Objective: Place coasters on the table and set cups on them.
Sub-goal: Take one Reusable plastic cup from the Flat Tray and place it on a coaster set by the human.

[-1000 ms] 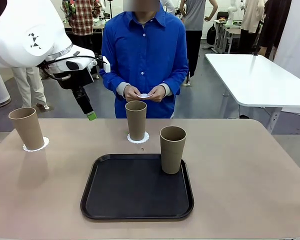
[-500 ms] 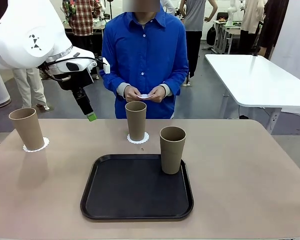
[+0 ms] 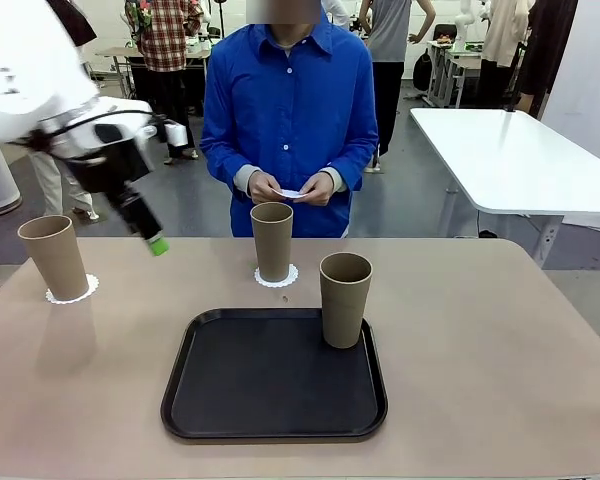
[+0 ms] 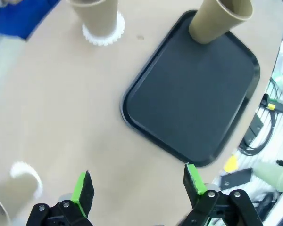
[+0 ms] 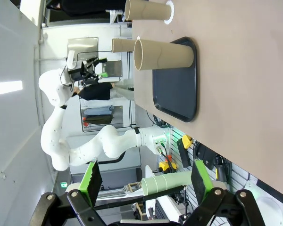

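Placement of the third coaster (image 3: pixel 290 192) is judged to be the step in hand: it is held above the table (image 3: pixel 500 340) by the person (image 3: pixel 288 100) at the far side. The left cup (image 3: pixel 52 257) and middle cup (image 3: pixel 272 240) are each set on a coaster already, while the third cup (image 3: pixel 345 298) is left on the black tray (image 3: pixel 230 400). The left gripper (image 4: pixel 137 184) is spread wide and empty, as is the right gripper (image 5: pixel 145 178). Next, the coaster must be laid on bare table, and the third cup then clasped, lifted upright and centred on it. Since half a second ago, the left gripper has been swung toward the left cup; cups and tray are unmoved.
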Motion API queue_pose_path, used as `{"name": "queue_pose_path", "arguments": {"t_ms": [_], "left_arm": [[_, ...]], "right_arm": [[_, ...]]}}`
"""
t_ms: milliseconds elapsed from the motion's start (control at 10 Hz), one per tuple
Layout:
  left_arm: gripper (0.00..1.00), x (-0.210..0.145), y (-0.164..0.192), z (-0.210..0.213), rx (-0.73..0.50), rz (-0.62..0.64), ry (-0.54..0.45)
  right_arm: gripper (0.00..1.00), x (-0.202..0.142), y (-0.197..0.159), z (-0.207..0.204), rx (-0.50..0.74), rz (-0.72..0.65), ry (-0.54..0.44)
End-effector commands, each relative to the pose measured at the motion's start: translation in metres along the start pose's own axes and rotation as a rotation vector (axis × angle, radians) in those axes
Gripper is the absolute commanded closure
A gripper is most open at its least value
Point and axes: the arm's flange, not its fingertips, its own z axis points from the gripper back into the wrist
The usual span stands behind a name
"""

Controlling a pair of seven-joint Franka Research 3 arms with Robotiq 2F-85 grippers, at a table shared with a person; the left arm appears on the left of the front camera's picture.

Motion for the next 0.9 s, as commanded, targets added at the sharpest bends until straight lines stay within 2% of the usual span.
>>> {"name": "queue_pose_path", "arguments": {"t_ms": [0, 200, 500, 600, 700, 800], "left_arm": [[0.0, -0.067, -0.022, 0.032, 0.029, 0.184, 0.025], [0.0, -0.117, -0.018, 0.055, 0.057, 0.355, 0.088], [0.0, -0.17, 0.033, 0.067, 0.078, 0.597, 0.086], [0.0, -0.174, 0.052, 0.066, 0.066, 0.622, 0.089], [0.0, -0.17, 0.054, 0.058, 0.02, 0.598, 0.067], [0.0, -0.145, 0.045, 0.051, -0.041, 0.467, -0.01]], "right_arm": [[0.0, -0.001, 0.001, 0.0, 0.011, 0.006, -0.001], [0.0, -0.001, 0.001, 0.0, 0.011, 0.006, -0.001], [0.0, -0.001, 0.001, 0.0, 0.011, 0.006, -0.001], [0.0, -0.001, 0.001, 0.0, 0.011, 0.006, -0.001], [0.0, -0.001, 0.001, 0.0, 0.011, 0.006, -0.001], [0.0, -0.001, 0.001, 0.0, 0.011, 0.006, -0.001]]}}
